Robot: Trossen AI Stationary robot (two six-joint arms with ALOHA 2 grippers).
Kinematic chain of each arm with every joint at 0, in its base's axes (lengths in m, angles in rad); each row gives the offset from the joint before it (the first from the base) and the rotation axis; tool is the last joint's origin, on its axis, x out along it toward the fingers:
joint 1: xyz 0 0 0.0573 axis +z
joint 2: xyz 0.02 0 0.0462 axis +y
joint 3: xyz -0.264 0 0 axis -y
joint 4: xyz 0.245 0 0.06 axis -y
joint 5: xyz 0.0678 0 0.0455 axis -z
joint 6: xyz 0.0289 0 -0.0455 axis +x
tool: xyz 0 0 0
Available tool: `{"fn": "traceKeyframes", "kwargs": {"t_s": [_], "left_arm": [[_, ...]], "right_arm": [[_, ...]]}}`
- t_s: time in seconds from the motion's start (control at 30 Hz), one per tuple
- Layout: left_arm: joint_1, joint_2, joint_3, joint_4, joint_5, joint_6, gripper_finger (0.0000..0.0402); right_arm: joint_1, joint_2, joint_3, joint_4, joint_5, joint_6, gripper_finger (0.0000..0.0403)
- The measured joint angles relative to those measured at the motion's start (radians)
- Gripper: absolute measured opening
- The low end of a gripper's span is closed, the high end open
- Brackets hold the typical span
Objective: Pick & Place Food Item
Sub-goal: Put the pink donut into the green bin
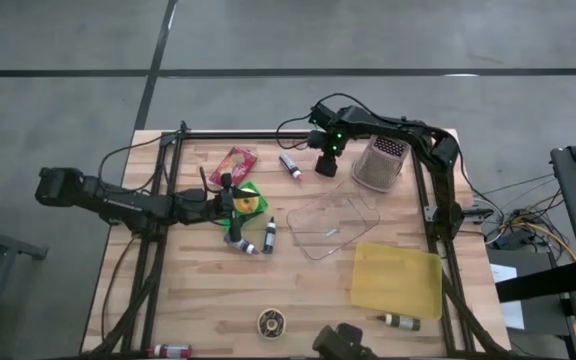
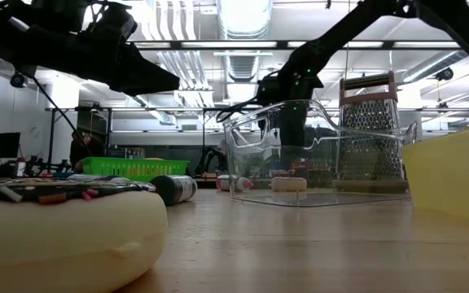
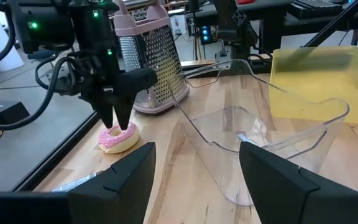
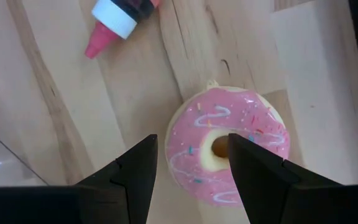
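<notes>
I see the wooden desk [image 1: 198, 300] first, and I place everything against the clear plastic container [image 1: 334, 223] lying near its middle. Just in front of that container lies the yellow tray [image 1: 398, 280]; just behind it and toward the right arm's side stands the metal grater [image 1: 380, 163] with its pink handle.

My left arm reaches in from the desk's left edge, and the left gripper [image 1: 230, 200] hangs well to the left of the container, over a green basket [image 1: 252, 203] with a red packet [image 1: 233, 162] just behind it. Its jaws stand apart with nothing between them.

My right arm comes in from the back right corner, and the right gripper [image 3: 117, 121] points straight down behind the container, just beside the grater. Its jaws are partly spread and straddle one side of the pink donut [image 4: 229, 146], one tip over the hole and one outside the ring; I cannot tell whether they touch it.

The donut, pink icing with sprinkles, lies flat on the desk behind the container, beside the grater's base. A small bottle with a pink tip [image 4: 117, 22] lies near it, farther from the container.
</notes>
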Motion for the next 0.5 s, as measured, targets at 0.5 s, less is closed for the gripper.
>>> {"fn": "traceKeyframes", "kwargs": {"t_s": [0.5], "left_arm": [[0.000, 0.000, 0.000, 0.000, 0.003, 0.000, 0.0234]], "right_arm": [[0.002, 0.082, 0.027, -0.057, 0.031, -0.044, 0.0192]]}}
